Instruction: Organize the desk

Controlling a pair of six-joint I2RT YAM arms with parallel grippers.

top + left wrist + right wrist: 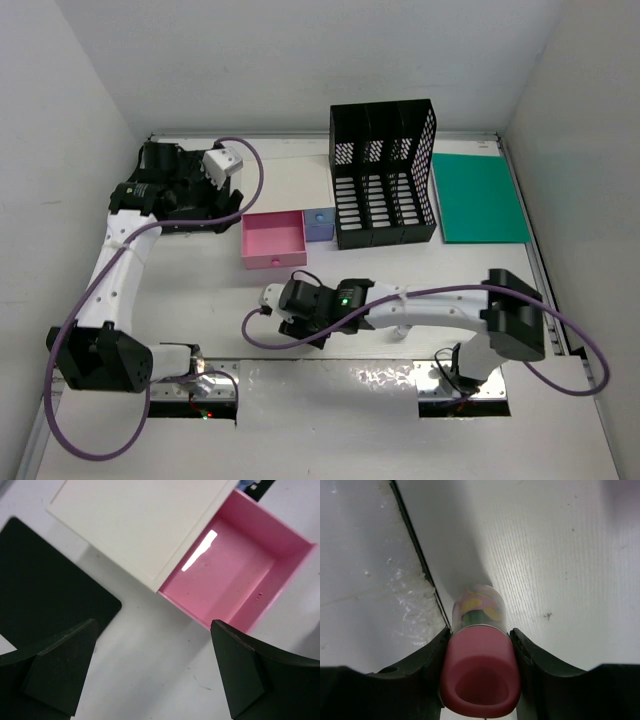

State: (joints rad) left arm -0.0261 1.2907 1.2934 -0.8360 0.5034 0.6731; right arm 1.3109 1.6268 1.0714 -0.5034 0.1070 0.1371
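Firstly, desk (200, 300): matte-white top, lying under both arms and carrying everything listed below.

Right gripper (480, 632): jaws set against both sides of the pink cap of a small tube (480, 672) with a patterned body. It was held low over the desk at centre near, beside the seam of the shiny near strip. Whether the tube rested on the desk or was just lifted could not be told. The grip sat at the cap, probably because that was the widest, firmest part to pinch.

Right arm: reached leftward from its base at near right, elbow raised, forearm roughly level, wrist tipped down to the tabletop.

Pink drawer (272, 238): pulled out toward the near side of a small white-topped box (135, 525), and empty. It was apparently left open to take loose small items.

Blue drawer (319, 222): just right of the pink one, shut.

Left gripper (153, 625): fingers spread wide with nothing between them, hung above bare desk just beside the pink drawer. It seemed parked there to tend the drawer.

Left arm: rose from near left, stretched to far left, wrist bent over and down.

Black flat pad (45, 590): on the desk beside the box.

Black file rack (385, 190): three slots, upright, far centre.

Green folder (480, 198): flat, far right, just beside the rack. Both looked sorted.
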